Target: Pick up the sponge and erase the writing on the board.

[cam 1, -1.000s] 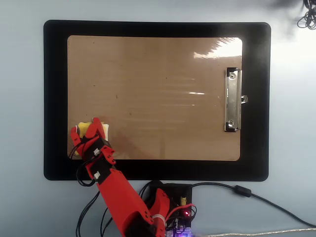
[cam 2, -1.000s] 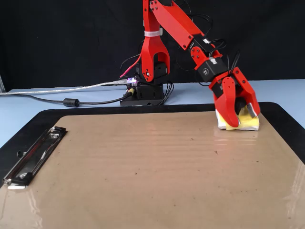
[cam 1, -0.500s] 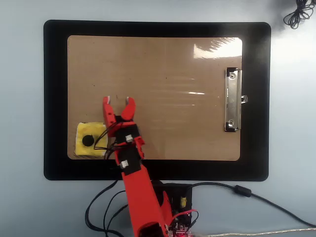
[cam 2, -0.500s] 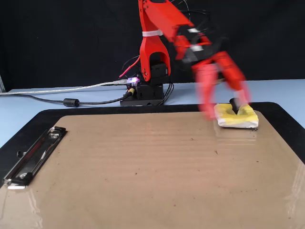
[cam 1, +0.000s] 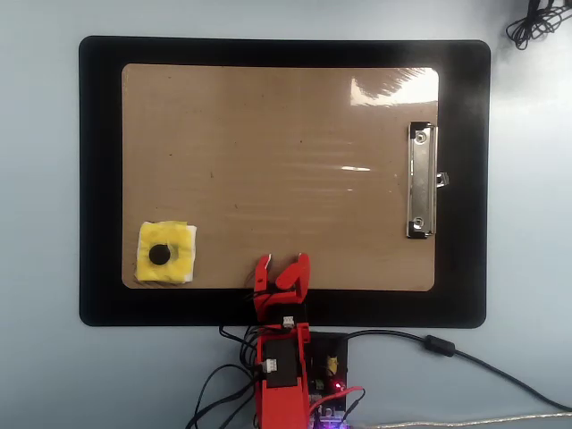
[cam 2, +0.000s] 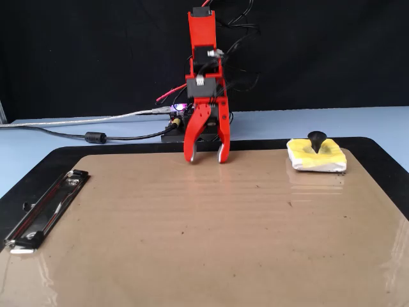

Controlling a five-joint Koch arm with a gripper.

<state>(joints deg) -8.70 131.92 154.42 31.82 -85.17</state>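
Black mat (cam 1: 98,179) on pale blue table (cam 1: 40,223), cables (cam 2: 77,131) behind.

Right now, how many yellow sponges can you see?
1. The sponge sits on the board's lower-left corner in the overhead view, apart from the open claw. None looks hidden.

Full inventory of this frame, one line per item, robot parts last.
board: 1, tan-brown, glossy, lying on the mat; no writing visible.
clip: 1, silver, at the board's right end in the overhead view.
sponge: 1, yellow with a black centre knob, on the board's lower left corner in the overhead view.
mat: 1, black, under the board.
table: 1, light blue.
cables: several, black and grey, beside the arm's base.
arm: 1, red, at the board's near edge in the overhead view.
end effector: 1, red, open, empty, apart from the sponge.
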